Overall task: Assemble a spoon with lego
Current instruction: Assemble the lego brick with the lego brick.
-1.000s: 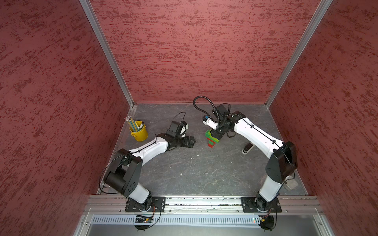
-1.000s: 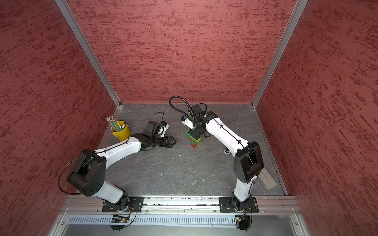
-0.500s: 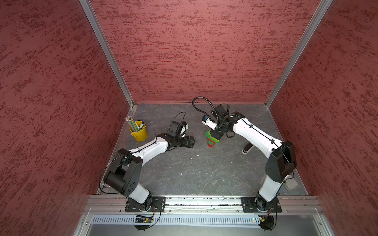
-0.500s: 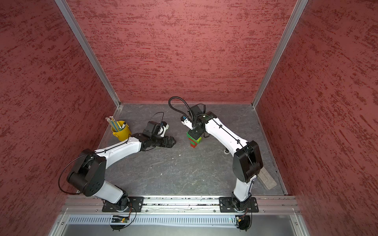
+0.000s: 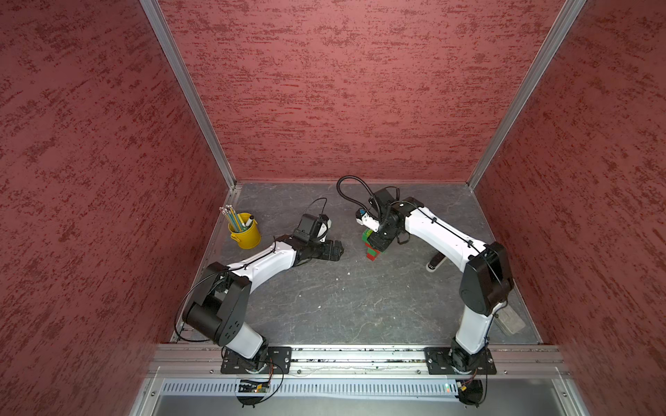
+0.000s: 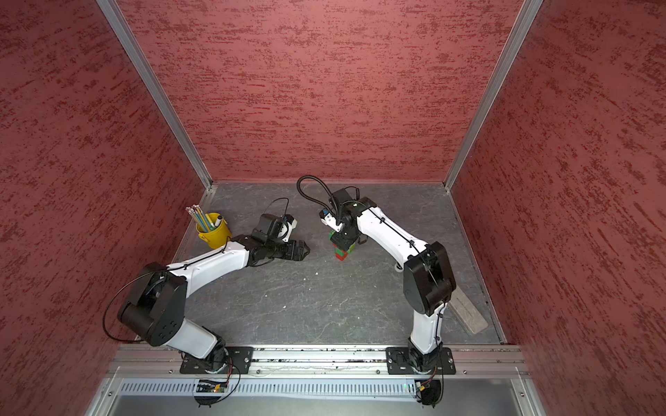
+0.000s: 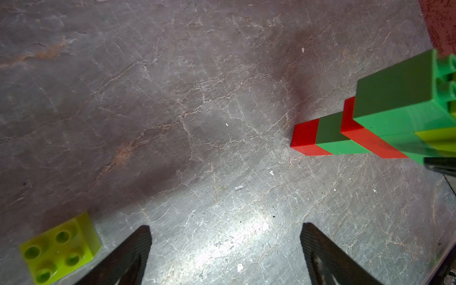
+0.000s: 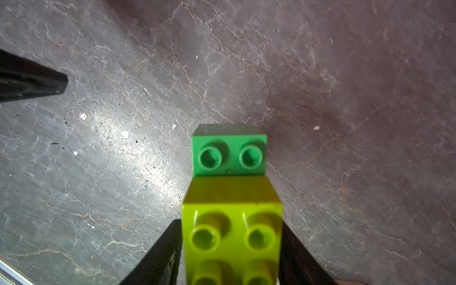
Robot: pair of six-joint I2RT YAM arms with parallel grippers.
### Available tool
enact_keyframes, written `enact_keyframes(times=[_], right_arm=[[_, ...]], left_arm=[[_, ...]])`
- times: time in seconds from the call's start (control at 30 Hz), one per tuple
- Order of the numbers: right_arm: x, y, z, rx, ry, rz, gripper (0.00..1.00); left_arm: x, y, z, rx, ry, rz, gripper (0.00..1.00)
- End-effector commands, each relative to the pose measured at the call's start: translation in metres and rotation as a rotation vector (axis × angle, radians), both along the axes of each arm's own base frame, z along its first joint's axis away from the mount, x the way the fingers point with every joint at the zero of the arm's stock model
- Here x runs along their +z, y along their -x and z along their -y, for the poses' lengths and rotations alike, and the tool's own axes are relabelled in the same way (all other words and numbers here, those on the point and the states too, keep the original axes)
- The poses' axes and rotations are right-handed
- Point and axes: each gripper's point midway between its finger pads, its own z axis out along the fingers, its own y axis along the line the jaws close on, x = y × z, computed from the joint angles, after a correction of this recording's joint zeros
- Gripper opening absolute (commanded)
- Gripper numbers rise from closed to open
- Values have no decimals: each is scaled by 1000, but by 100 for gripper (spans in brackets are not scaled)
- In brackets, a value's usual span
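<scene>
- Right wrist view showed the right gripper (image 8: pixel 230 223) astride a lime green studded plastic brick (image 8: pixel 232 237), with one black finger close against each side. Whether the jaws clamped it or stood just clear of it could not be told.
- This lime brick capped the spoon (image 5: pixel 372 254), a stack of red, dark green and lime plastic bricks. It sat on a dark green oblong brick (image 8: pixel 229 158) that showed two bare studs.
- In both top views the spoon stood on its red end on the grey stone-patterned table (image 5: pixel 360 299), in the far middle, directly beneath the right gripper.
- The left gripper (image 7: pixel 225 228) hung low to the left of the spoon and apart from it. Its jaws were spread wide, with only bare table between them.
- A loose lime green square brick (image 7: pixel 61 246) with four studs lay studs up just outside one of the left gripper's fingers.
- A yellow bucket-shaped cup (image 5: pixel 247 234) holding pencils stood at the far left, well apart from the spoon.
</scene>
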Motion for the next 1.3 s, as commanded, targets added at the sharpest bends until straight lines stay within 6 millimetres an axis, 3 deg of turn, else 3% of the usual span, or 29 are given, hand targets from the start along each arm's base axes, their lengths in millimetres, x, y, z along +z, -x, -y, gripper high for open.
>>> enact_keyframes(times=[0.0, 0.3, 0.4, 0.57, 0.73, 1.07, 1.2, 1.27], right_arm=[[24, -6, -7, -2, -40, 42, 65], [40, -9, -6, -9, -52, 82, 78], [55, -7, -5, -12, -74, 118, 81], [86, -4, -4, -18, -130, 188, 85], [113, 2, 4, -20, -153, 261, 89], [146, 0, 9, -22, -174, 358, 91], [146, -3, 0, -7, -194, 360, 91], [144, -2, -11, 16, -214, 358, 91]], left_arm=[[6, 1, -4, -4, -18, 20, 96], [5, 4, -22, 55, -38, -38, 97], [6, 6, -41, 131, -56, -85, 97], [3, 15, -91, 303, -109, -201, 99], [-17, 12, -109, 345, -169, -259, 100], [-57, -19, -72, 237, -91, -302, 100], [-54, -25, -43, 160, -25, -276, 100], [-51, -26, -47, 176, -63, -261, 100]])
